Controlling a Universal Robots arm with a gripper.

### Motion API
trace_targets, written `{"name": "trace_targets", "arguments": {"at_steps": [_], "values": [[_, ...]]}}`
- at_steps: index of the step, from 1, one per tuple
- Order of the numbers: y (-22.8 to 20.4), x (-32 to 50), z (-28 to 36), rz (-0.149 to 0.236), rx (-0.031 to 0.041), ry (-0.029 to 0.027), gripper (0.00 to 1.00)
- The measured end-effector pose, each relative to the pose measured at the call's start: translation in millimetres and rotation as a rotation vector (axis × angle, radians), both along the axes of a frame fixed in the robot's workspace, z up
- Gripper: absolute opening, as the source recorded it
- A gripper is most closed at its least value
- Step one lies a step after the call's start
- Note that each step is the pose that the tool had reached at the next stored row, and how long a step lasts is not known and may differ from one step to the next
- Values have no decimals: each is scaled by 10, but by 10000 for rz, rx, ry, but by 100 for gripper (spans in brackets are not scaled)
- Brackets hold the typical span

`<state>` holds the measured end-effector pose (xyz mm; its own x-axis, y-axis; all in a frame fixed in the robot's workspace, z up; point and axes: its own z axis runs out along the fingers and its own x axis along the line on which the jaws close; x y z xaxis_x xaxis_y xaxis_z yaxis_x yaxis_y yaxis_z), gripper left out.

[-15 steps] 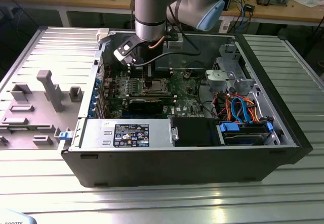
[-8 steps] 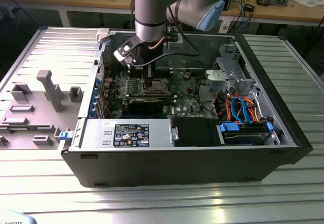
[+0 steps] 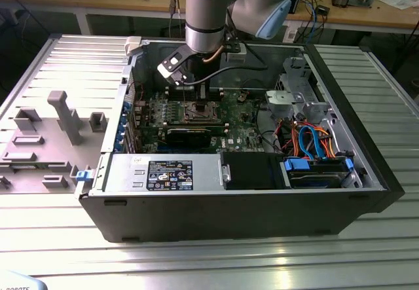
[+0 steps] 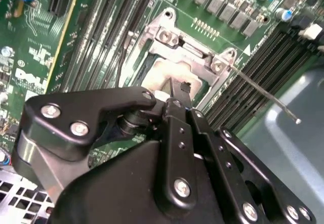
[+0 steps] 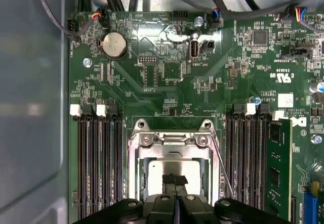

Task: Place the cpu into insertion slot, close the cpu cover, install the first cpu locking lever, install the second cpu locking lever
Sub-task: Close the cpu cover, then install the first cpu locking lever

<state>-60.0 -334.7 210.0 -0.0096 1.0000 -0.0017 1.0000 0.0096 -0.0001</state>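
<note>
A ribbed metal bench [image 3: 262, 257] carries an open computer case [image 3: 229, 215] with a green motherboard [image 5: 167, 72] inside. The end effector [image 5: 175, 179] hangs low over the insertion slot [image 5: 174, 139], its fingers pressed together with nothing between them. The cpu [image 5: 156, 171] lies in that slot, framed by the cover [image 5: 138, 176]. Two thin wire levers stand free just beside the slot.

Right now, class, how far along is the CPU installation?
Done: the cpu sits in the insertion slot, and the cpu cover seems to lie flat around it. In hand: the shut pincer hangs over the chip's face. Left: two locking levers stick out unlatched.
</note>
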Motion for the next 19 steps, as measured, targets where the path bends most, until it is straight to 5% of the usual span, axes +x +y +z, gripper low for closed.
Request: {"name": "trace_targets", "arguments": {"at_steps": [19], "values": [[0, 3, 60, -1, -4, 2, 11]]}}
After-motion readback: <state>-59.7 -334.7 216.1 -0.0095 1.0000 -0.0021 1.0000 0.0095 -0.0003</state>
